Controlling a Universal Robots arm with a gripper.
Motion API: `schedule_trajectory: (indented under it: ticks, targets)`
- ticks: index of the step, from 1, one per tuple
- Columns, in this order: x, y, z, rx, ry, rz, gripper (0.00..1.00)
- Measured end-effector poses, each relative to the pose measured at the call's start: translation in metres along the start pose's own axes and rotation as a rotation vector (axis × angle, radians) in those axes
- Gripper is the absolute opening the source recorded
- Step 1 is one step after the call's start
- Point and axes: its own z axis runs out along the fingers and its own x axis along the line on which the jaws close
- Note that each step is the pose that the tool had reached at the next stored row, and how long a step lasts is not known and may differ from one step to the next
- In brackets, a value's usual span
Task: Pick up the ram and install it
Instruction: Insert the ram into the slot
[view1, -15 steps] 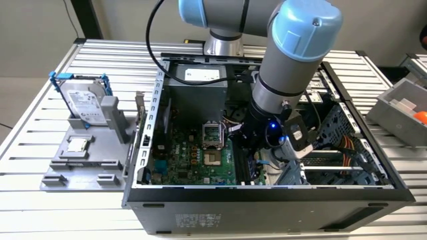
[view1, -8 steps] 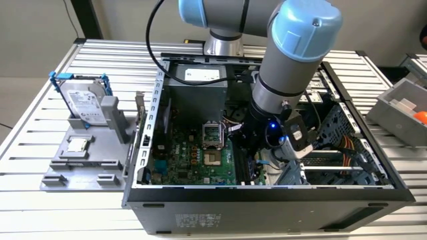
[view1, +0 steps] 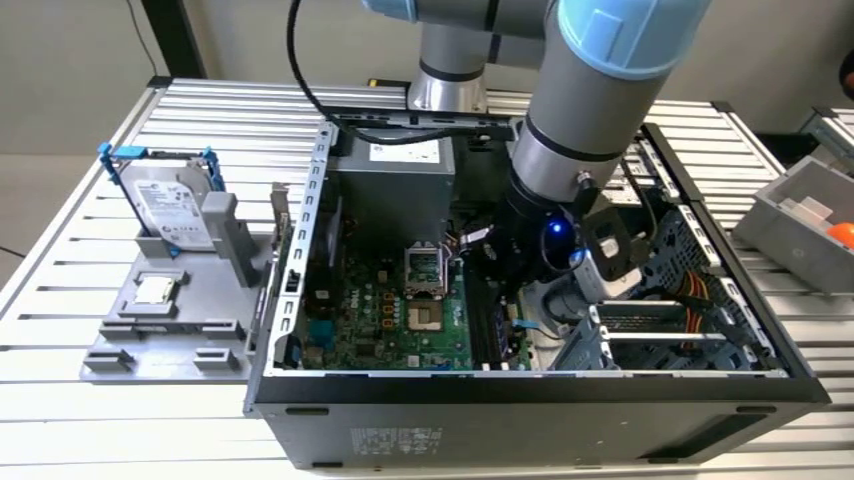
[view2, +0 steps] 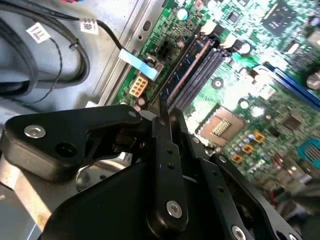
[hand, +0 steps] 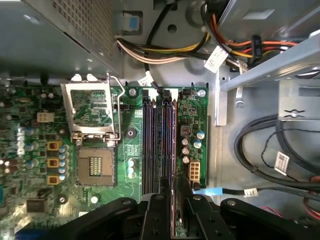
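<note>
The gripper (hand: 172, 212), jaws open around the ram (hand: 173, 200), sits over the memory slots (hand: 159, 140); keep the stick upright and press evenly.

I see a table (view1: 160, 420) of ribbed, pale metal slats spanning the whole workspace, lit evenly from above with no hard shadows. Beyond its far edge there is a plain light wall (view1: 80, 60) with a dark upright post (view1: 174, 35) against it. A grey bin (view1: 801, 225) sits at the exterior view's right edge.
</note>
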Motion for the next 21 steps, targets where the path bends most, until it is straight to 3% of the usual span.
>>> schedule_trajectory:
  ticks: [2,6,7,21]
  targets:
    - [0.0001,-0.0002,-0.0049,-0.0017,0.0008,0.0,1.0]
    - [0.0001,-0.0003,-0.0056,-0.0027,0.0008,0.0,1.0]
    - [0.0001,-0.0002,-0.0056,-0.0027,0.0009,0.0,0.0]
    - [0.0001,-0.0003,-0.0057,-0.0033,0.0009,0.0,0.0]
